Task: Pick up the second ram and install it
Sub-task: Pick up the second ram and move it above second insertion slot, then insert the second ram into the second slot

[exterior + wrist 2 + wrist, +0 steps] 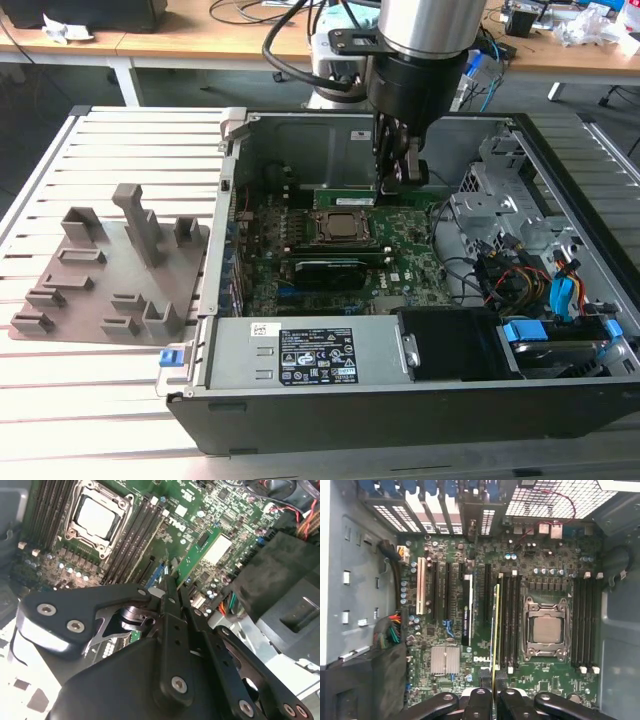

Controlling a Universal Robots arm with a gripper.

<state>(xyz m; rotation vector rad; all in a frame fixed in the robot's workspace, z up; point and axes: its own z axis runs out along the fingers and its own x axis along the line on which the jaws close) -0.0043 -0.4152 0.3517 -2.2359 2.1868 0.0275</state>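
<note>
Obs., single moment.

The hand is reaching down into the open computer case. Its fingers are pinched narrow on the second ram, gripping the stick near one end.

The ram is hanging edge-down and running parallel to the long side of the processor socket. In the first wrist view it is lining up with the outer edge of the black memory slots just beside the socket. I cannot tell whether its lower edge is touching a slot. In the second wrist view the green stick is showing a small dark chip.

Writing and labels:
- A black expansion card is standing past those slots, on the side away from the socket, and is carrying white lettering along its top.
- More white lettering is sitting on the motherboard between that card and the hand.
- The power supply is lying well apart from the socket against the case wall. It is bearing a black label and a small white one, both too fine to make out.

A grey plastic holder is standing on the slatted counter, outside the case. It is well apart from the socket, toward the exterior view's left.
</note>
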